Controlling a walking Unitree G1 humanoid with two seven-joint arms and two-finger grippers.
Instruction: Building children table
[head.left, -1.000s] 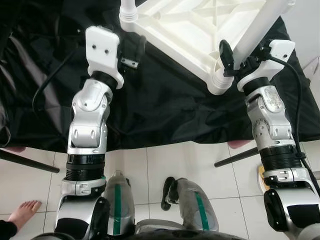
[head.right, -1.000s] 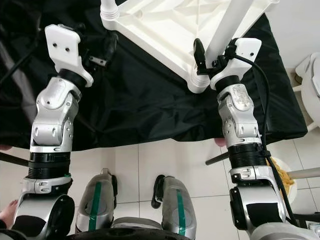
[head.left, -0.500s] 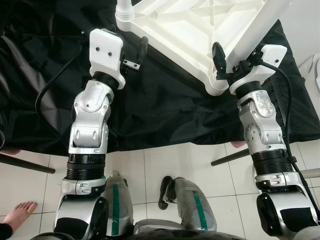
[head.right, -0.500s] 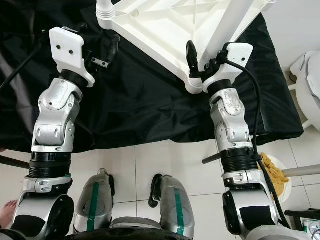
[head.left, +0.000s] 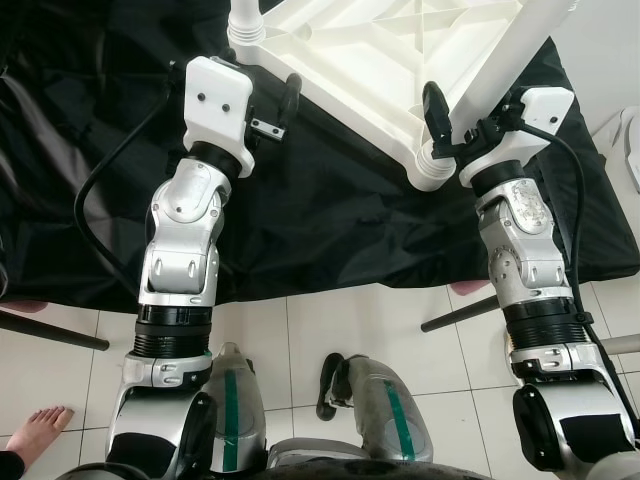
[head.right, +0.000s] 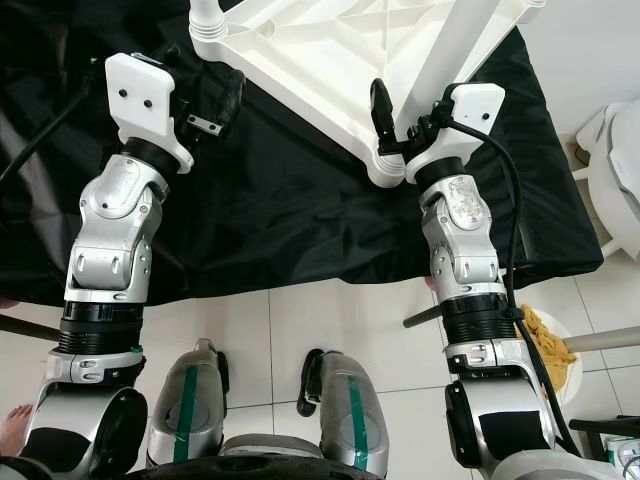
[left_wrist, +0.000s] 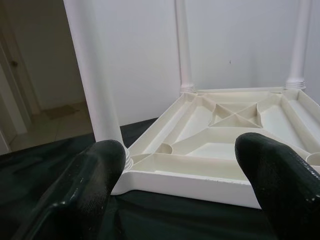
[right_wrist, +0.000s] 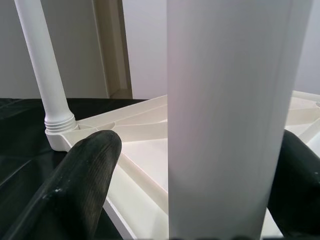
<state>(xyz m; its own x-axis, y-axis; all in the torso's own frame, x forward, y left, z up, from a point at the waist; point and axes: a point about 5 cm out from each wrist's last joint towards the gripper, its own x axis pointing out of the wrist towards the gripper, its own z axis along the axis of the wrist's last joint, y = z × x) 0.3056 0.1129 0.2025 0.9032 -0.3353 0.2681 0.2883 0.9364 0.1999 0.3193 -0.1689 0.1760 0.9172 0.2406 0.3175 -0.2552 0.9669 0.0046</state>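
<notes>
A black cloth (head.left: 300, 200) covers a low surface above a white tiled floor (head.left: 300, 330), and on it a white plastic children's table (head.left: 370, 60) lies upside down, ribbed underside up and legs pointing upward. The robot's right gripper (head.left: 465, 112) sits at the table's near corner, its black fingers (right_wrist: 75, 185) spread to either side of a white table leg (right_wrist: 227, 115) with a gap showing at only one side. The left gripper (left_wrist: 182, 175) hangs open just short of the table's edge, near another leg (left_wrist: 95, 75). A person's bare foot (head.left: 42, 428) rests on the tiles at the robot's left.
</notes>
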